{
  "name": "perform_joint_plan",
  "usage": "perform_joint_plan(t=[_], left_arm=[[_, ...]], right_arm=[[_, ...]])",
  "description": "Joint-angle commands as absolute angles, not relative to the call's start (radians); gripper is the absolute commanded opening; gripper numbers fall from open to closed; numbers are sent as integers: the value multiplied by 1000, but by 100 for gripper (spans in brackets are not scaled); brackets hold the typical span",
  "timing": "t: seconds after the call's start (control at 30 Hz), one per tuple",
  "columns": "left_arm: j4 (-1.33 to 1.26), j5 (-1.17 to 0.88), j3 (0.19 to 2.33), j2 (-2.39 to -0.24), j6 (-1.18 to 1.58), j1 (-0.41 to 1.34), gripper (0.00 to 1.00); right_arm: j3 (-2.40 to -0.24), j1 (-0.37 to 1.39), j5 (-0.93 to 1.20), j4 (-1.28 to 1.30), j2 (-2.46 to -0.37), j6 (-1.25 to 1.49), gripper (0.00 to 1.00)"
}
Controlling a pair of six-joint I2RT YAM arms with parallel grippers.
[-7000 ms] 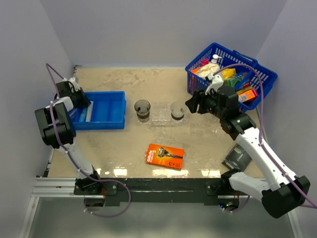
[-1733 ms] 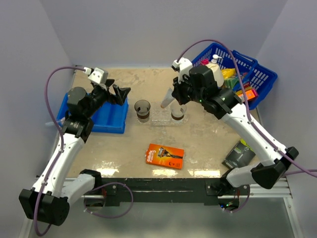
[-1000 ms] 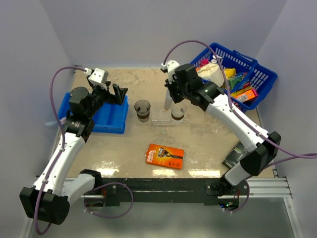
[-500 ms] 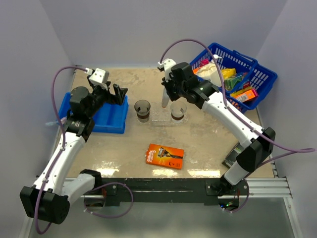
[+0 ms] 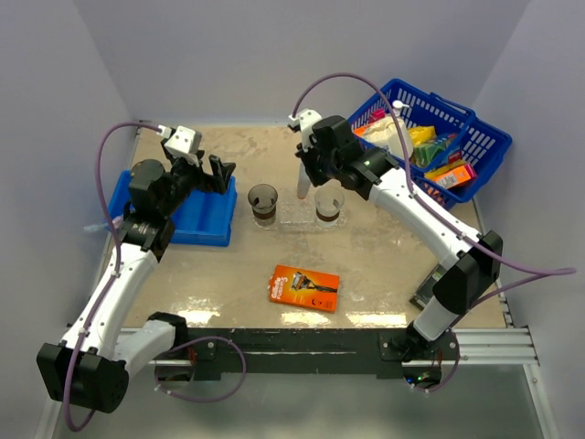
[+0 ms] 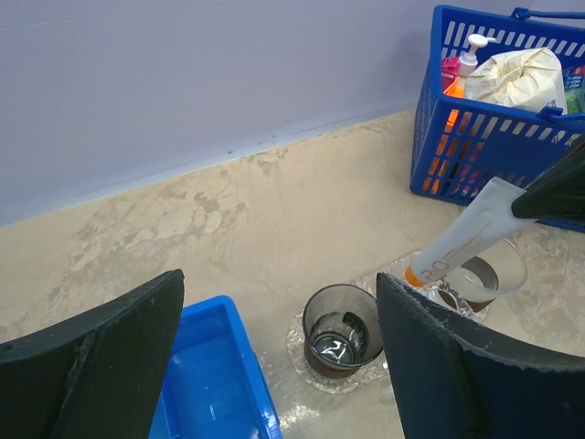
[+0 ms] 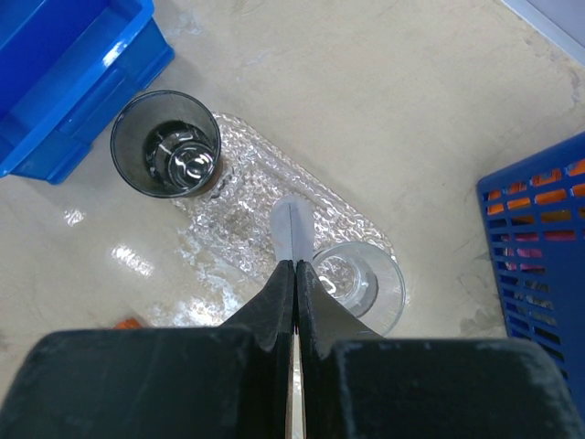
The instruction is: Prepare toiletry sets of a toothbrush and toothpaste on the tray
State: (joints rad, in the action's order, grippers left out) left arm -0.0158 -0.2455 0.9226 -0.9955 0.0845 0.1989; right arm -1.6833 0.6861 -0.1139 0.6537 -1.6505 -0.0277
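The clear tray (image 5: pixel 294 218) lies mid-table with a dark cup (image 5: pixel 263 203) on its left end and a clear cup (image 5: pixel 329 205) on its right. My right gripper (image 5: pixel 306 167) is shut on a pale toothpaste tube (image 5: pixel 302 186) that hangs cap down over the tray, just left of the clear cup. In the right wrist view the tube (image 7: pixel 291 229) sticks out past the gripper (image 7: pixel 294 265), beside the clear cup (image 7: pixel 361 283). My left gripper (image 5: pixel 219 169) stands open and empty in the air over the blue bin's right end. No toothbrush shows.
A blue compartment bin (image 5: pixel 196 219) sits at the left under my left arm. A blue wire basket (image 5: pixel 457 119) full of goods stands at the back right. An orange razor pack (image 5: pixel 304 287) lies near the front, and a dark pack (image 5: pixel 437 285) lies at the right.
My right gripper has closed on the tube and moved a little left and back, from near the clear cup toward the tray's middle. The left arm has risen well up from the blue bin and opened its gripper.
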Motion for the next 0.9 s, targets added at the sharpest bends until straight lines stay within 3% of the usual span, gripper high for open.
perform_joint_plan(t=[0.0,0.87], left_arm=[[-32,-239,927,-996,63,198,89],[-26,-232,930,-997,52,198,89]], right_arm=[[-1724,687,-140,586,-1661,-48,0],[-1706,687,-176,571,-1709,-64,0]])
